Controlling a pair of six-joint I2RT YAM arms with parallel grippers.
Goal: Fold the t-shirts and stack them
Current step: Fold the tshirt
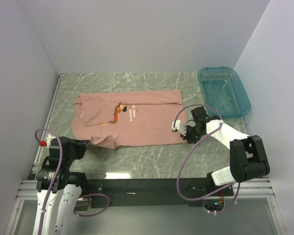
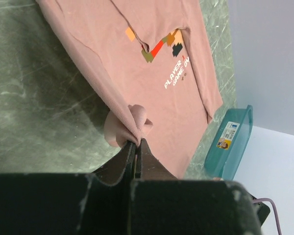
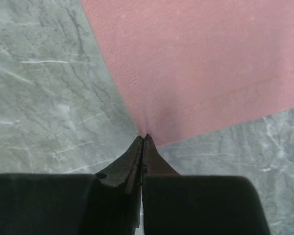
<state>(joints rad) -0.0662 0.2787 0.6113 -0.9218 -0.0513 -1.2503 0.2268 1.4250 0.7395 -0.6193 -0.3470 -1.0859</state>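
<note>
One salmon-pink t-shirt [image 1: 137, 120] lies on the table, partly folded, with its pixel print and white lettering facing up. It also shows in the left wrist view [image 2: 152, 73] and in the right wrist view [image 3: 201, 63]. My left gripper [image 1: 89, 143] is at the shirt's near left edge. In its wrist view it [image 2: 137, 142] is shut on a bunched fold of that edge. My right gripper [image 1: 185, 137] is at the shirt's near right corner. In its wrist view it [image 3: 146, 137] is shut on the hem corner, low over the table.
A teal plastic tub [image 1: 224, 91] stands at the back right, also visible in the left wrist view [image 2: 230, 142]. The grey marble table [image 1: 152, 161] is bounded by white walls at the back and both sides. A metal rail runs along the left edge.
</note>
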